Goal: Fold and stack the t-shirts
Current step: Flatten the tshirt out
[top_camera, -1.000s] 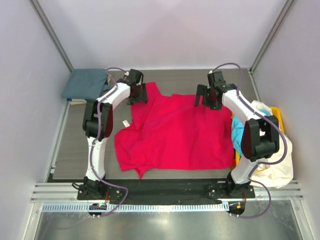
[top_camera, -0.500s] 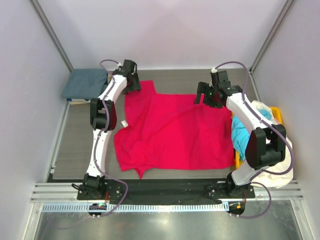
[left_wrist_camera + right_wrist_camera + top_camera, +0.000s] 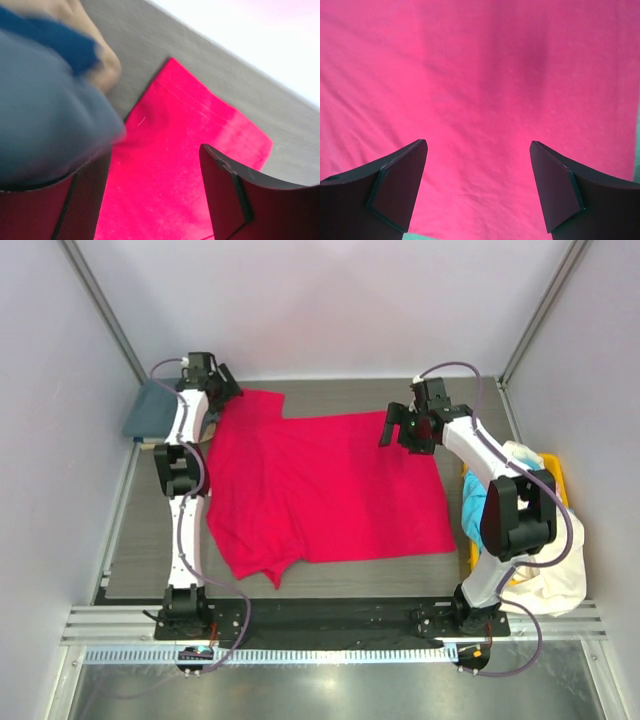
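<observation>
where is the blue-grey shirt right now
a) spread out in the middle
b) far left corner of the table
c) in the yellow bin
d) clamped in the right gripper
b: the blue-grey shirt lies at the table's far left corner, beside the open left gripper. It is far from the yellow bin on the right, and the red shirt fills the middle.

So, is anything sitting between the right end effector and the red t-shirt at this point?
Nothing visible does. The right end effector is open directly over the red t-shirt, and its wrist view shows only bare red cloth beneath it.
</observation>
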Tool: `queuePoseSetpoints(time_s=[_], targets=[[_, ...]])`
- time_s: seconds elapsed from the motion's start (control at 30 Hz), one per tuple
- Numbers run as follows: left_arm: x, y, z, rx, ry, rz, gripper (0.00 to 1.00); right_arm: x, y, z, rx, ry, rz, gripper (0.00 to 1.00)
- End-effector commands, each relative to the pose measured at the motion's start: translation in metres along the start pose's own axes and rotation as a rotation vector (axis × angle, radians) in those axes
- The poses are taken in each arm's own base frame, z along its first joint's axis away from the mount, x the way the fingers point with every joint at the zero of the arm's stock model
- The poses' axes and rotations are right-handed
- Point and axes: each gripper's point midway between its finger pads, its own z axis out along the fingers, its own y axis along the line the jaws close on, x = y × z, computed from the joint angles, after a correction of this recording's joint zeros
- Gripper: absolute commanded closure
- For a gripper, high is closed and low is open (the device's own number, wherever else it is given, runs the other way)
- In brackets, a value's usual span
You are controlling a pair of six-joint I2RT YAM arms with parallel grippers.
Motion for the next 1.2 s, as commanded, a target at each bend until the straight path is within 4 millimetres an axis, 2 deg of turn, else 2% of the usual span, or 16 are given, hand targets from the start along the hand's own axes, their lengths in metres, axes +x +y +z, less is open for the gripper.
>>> queuePoseSetpoints(time_s=[0.0, 0.07, 0.17, 0.2, 0.23, 0.3, 0.37, 0.43, 0.47, 0.53, 0.57, 0.6, 0.67, 0.83, 1.0, 1.17], targets=[[-0.046, -0.025, -0.001, 0.147, -0.148, -0.013, 0.25, -0.028, 0.027, -0.005, -0.067, -0.062, -0.013, 0.11], [-0.070, -0.053, -0.019, 0.236, -0.225, 0.003, 0.21, -0.029, 0.034, 0.000, -0.070, -0.059, -0.024, 0.11], [-0.104, -0.101, -0.083, 0.309, -0.323, 0.089, 0.14, -0.037, 0.047, -0.004, -0.072, -0.088, -0.042, 0.11], [-0.100, -0.124, -0.101, 0.334, -0.331, 0.125, 0.10, -0.041, 0.053, -0.007, -0.077, -0.103, -0.052, 0.11], [-0.104, -0.145, -0.140, 0.350, -0.356, 0.159, 0.05, -0.042, 0.056, -0.008, -0.078, -0.109, -0.060, 0.11], [-0.087, -0.142, -0.155, 0.307, -0.320, 0.170, 0.00, -0.041, 0.067, -0.009, -0.070, -0.119, -0.084, 0.11], [-0.079, -0.153, -0.210, 0.290, -0.314, 0.175, 0.00, -0.035, 0.075, -0.010, -0.049, -0.118, -0.101, 0.11], [-0.053, -0.136, -0.223, 0.133, -0.296, 0.191, 0.00, -0.030, 0.075, -0.012, -0.009, -0.130, -0.107, 0.11], [-0.046, -0.134, -0.258, 0.102, -0.291, 0.175, 0.00, -0.029, 0.071, -0.013, 0.029, -0.147, -0.104, 0.11], [-0.002, -0.108, -0.253, 0.033, -0.195, 0.111, 0.02, -0.015, 0.066, -0.011, 0.060, -0.144, -0.091, 0.11], [0.002, -0.116, -0.285, 0.083, -0.204, 0.007, 0.06, -0.011, 0.063, -0.010, 0.070, -0.146, -0.063, 0.11], [0.041, -0.106, -0.273, 0.069, -0.126, 0.011, 0.12, -0.001, 0.055, -0.005, 0.081, -0.145, -0.050, 0.11], [0.068, -0.103, -0.287, 0.033, -0.127, 0.057, 0.12, 0.011, 0.050, -0.002, 0.078, -0.135, -0.019, 0.11], [0.211, -0.070, -0.336, -0.025, 0.020, 0.169, 0.16, 0.039, 0.027, -0.012, 0.107, -0.164, 0.030, 0.11], [0.340, -0.003, -0.380, -0.013, 0.184, 0.173, 0.47, 0.057, 0.005, -0.030, 0.138, -0.217, 0.090, 0.10], [0.391, 0.045, -0.410, -0.059, 0.255, 0.096, 0.61, 0.067, -0.002, -0.040, 0.133, -0.237, 0.111, 0.10]])
